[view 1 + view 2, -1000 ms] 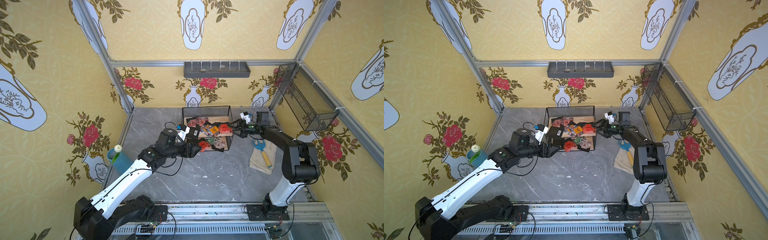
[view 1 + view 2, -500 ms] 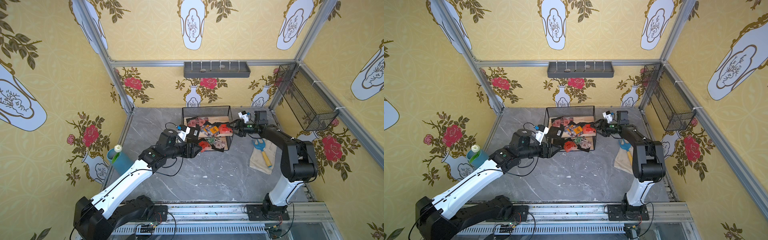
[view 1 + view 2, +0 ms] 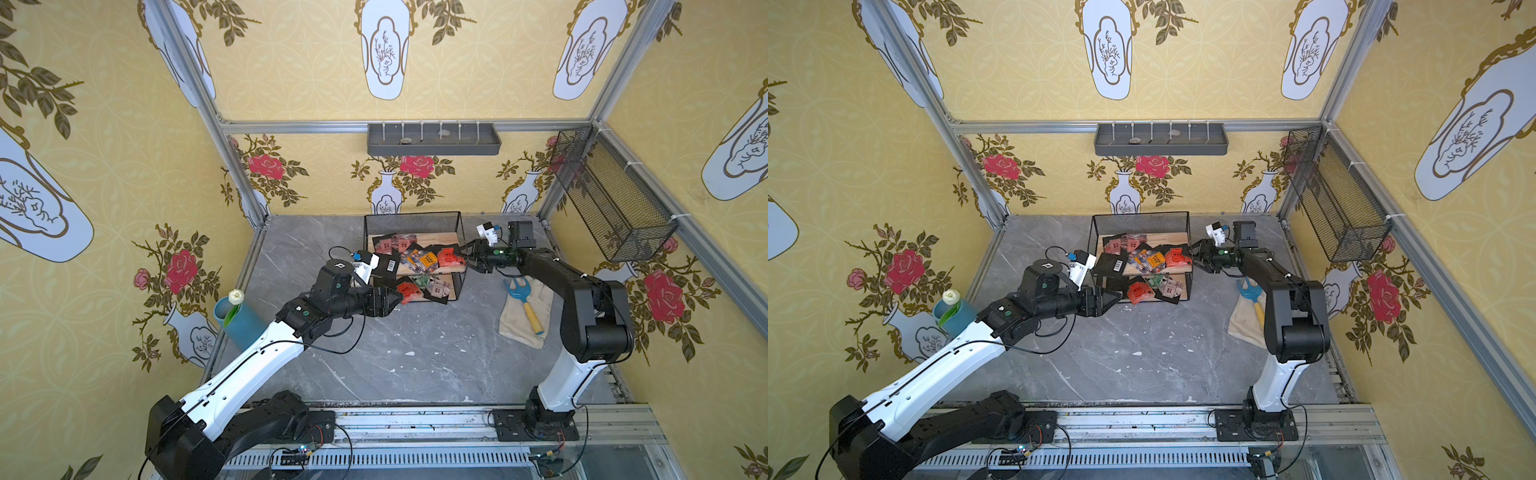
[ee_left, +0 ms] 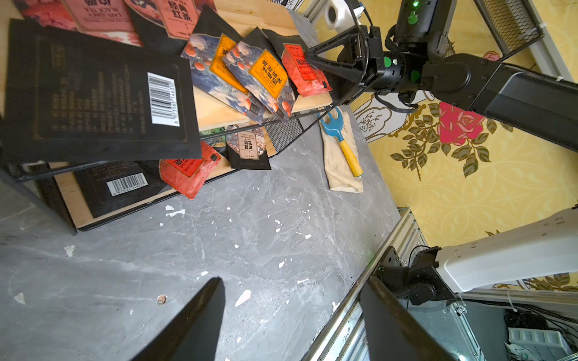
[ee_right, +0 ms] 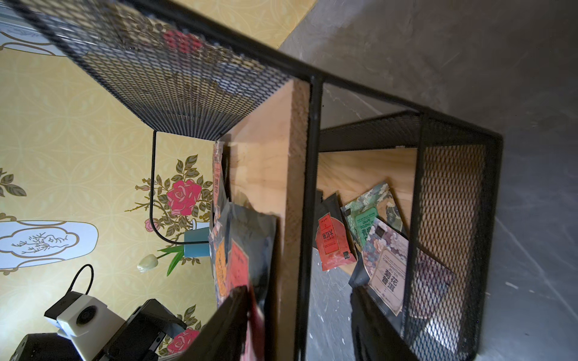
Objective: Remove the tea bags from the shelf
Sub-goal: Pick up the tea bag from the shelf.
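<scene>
Right gripper point(image 3: 468, 257) jaws parted around red tea bag point(image 3: 449, 258) at shelf point(image 3: 436, 240) top-board end; left gripper point(image 3: 395, 297) open, empty, farther off.

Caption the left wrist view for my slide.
Open left fingers face the two-tier wooden shelf strewn with square tea bags.

Matt wooden shelf point(image 4: 212, 111), black metal mesh; tea bags point(image 4: 266, 75) seemingly glossy.

Shelf point(image 3: 412, 224) at worktop point(image 3: 395, 361) rear centre, near back wall point(image 3: 328, 183). Tea bags point(image 3: 426, 260) spread on upper board point(image 3: 443, 240), some overhanging its front; more on lower board point(image 3: 452, 293). Cloth point(image 3: 517, 328) right of shelf, hand fork point(image 3: 525, 306) on it. Cup point(image 3: 237, 319) at left edge. Tray point(image 3: 434, 145) on back wall, mesh basket point(image 3: 611, 208) on right wall point(image 3: 715, 137).
</scene>
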Robot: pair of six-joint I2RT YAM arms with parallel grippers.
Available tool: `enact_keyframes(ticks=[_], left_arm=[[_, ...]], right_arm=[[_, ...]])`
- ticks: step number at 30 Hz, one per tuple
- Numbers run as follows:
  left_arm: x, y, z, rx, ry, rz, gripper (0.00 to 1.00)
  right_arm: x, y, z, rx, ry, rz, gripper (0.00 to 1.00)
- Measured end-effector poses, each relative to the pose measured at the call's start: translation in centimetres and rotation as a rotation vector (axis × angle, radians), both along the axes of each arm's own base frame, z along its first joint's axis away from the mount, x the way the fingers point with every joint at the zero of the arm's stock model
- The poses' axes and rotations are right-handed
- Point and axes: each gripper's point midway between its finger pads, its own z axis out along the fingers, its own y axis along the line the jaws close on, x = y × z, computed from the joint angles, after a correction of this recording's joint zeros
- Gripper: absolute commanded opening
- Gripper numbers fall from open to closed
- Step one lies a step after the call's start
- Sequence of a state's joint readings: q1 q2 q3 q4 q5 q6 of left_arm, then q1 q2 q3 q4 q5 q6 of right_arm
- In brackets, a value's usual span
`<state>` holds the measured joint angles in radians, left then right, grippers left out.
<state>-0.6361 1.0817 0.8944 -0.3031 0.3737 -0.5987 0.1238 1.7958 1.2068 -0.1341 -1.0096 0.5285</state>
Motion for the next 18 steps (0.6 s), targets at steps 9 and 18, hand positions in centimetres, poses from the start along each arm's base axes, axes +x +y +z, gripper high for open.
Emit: enact_keyframes(ticks=[9,18], left_arm=[[0.0,0.1,-0.1,-0.001,-0.007,0.005,0.78],[0.0,0.1,-0.1,-0.002,-0.005,0.007,0.78]], right_arm=[[0.1,-0.6,0.5,-0.002,-0.006,-0.016,0.46],[-0.1,-1.1,1.1,-0.004,-0.016,-0.026,0.35]])
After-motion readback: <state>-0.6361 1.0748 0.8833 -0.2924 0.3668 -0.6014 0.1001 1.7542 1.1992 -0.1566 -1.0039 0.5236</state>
